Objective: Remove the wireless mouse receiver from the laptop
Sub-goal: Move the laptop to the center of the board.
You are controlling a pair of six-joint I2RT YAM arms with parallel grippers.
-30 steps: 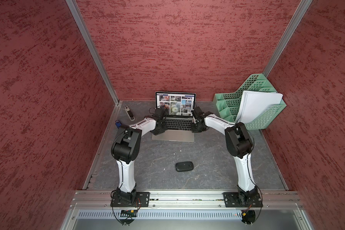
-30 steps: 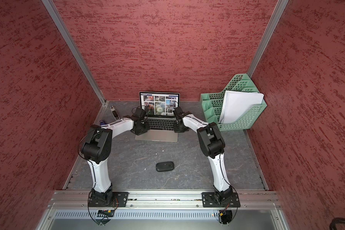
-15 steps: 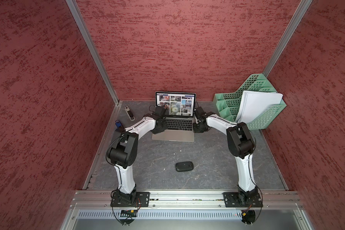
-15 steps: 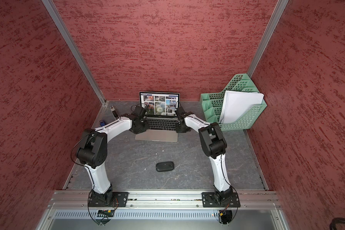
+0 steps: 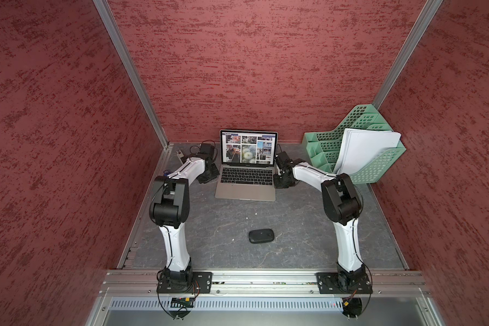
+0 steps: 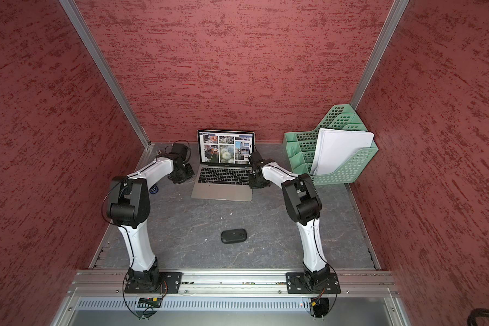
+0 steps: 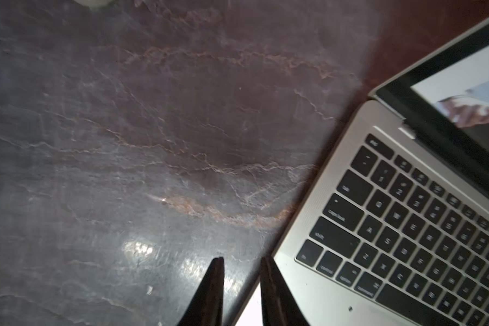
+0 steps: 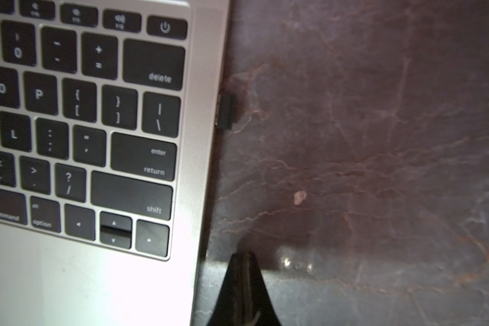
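Grey veined tabletop [image 5: 294, 225], red textured walls [image 5: 237, 70]; silver-grey laptop [image 5: 244, 189] near back edge, tiny dark receiver stub [image 8: 225, 111] plugged in. Left gripper [image 7: 242, 262] parted, right gripper [image 8: 244, 258] closed, both empty.

the laptop [image 5: 245, 189], slim and silver-grey with black keys and a large trackpad, sat open and flat toward the rear of the table [image 5: 294, 225]. its lid stood upright and the screen was lit with a grid of photos. the wireless mouse receiver [image 8: 225, 111], a tiny dark stub, was plugged into the laptop's right edge, level with the bracket and backslash keys, jutting only slightly past the casing.
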